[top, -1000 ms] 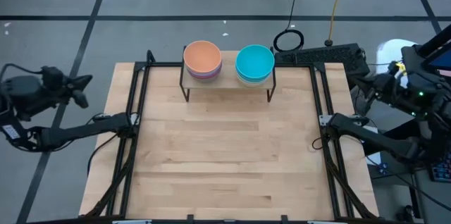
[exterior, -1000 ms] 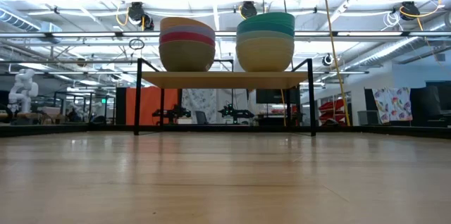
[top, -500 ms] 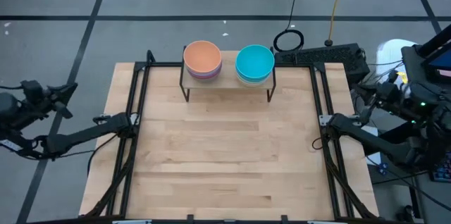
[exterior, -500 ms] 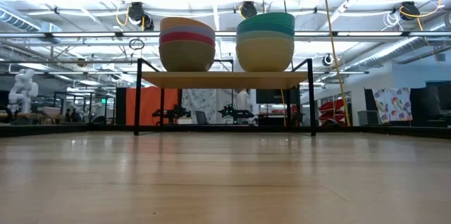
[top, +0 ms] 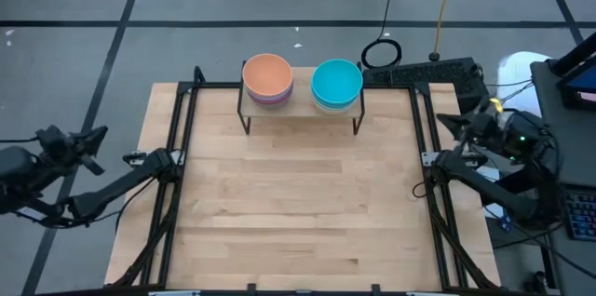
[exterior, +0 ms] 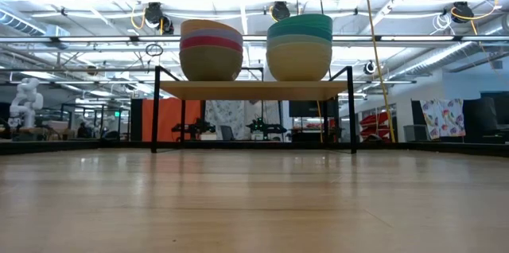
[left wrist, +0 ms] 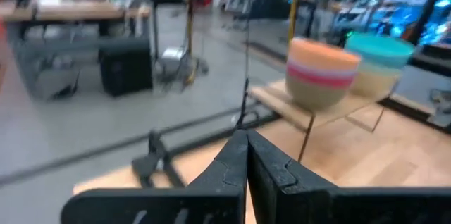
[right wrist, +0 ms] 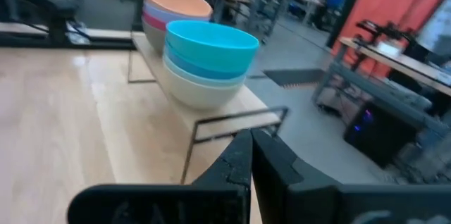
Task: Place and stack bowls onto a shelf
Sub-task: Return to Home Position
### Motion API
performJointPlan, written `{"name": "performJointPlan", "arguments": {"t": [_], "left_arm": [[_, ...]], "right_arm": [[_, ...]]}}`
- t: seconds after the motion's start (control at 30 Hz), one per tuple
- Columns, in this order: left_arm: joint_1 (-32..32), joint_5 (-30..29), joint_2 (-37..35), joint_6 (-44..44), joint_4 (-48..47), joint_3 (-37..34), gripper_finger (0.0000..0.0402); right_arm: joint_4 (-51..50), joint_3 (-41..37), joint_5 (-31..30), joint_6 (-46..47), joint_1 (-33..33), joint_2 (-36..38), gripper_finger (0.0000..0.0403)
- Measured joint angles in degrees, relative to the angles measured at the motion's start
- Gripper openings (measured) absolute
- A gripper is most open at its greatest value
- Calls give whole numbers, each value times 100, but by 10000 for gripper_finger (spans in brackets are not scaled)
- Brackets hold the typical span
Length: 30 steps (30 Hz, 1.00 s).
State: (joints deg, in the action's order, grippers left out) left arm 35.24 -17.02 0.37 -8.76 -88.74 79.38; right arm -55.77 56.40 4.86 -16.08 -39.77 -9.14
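Off the left edge of the large light wooden tabletop (top: 298,203), over the grey floor, the left gripper (top: 93,138) hangs well apart from the shelf; the left wrist view shows its two dark fingers (left wrist: 232,164) pressed together, tip to tip, with nothing between them. The shelf (exterior: 250,90), a small low rack with a light wooden plank top on thin black metal legs, stands at the far middle of the tabletop and carries two upright stacks of four nested bowls each, side by side but apart. In the left stack, the small round orange bowl (top: 267,75) lies uppermost, above a lavender bowl (exterior: 211,35), a magenta bowl (exterior: 211,44) and, at the base, an olive-grey bowl (exterior: 211,64). In the right stack, a small round cyan-blue bowl (top: 336,82) lies uppermost, above a second cyan-blue bowl (exterior: 299,33), a mint green bowl (exterior: 299,42) and a cream bowl (exterior: 299,62) resting on the plank. Over the right edge of the tabletop, the right gripper (top: 447,124) points toward the shelf, its fingers (right wrist: 236,160) likewise closed against each other and holding nothing.
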Motion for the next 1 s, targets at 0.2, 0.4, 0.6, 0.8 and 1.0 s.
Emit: {"name": "performJointPlan", "arguments": {"t": [0.2,0.4,0.6,0.8,1.0], "left_arm": [[121,233,-3,245,363,-274,3],[114,346,-3,120,668,-871,4],[110,657,-3,329,1456,-1612,5],[112,879,-3,394,2081,-2326,3],[112,1267,-5,425,2866,-3090,3]], "right_arm": [[931,-903,451,-46,5,140,0],[1876,-1658,744,-67,9,159,0],[2582,-2243,904,-39,9,159,0],[3183,-2887,1196,39,9,157,0],[3248,-3241,1198,193,9,159,0]]}}
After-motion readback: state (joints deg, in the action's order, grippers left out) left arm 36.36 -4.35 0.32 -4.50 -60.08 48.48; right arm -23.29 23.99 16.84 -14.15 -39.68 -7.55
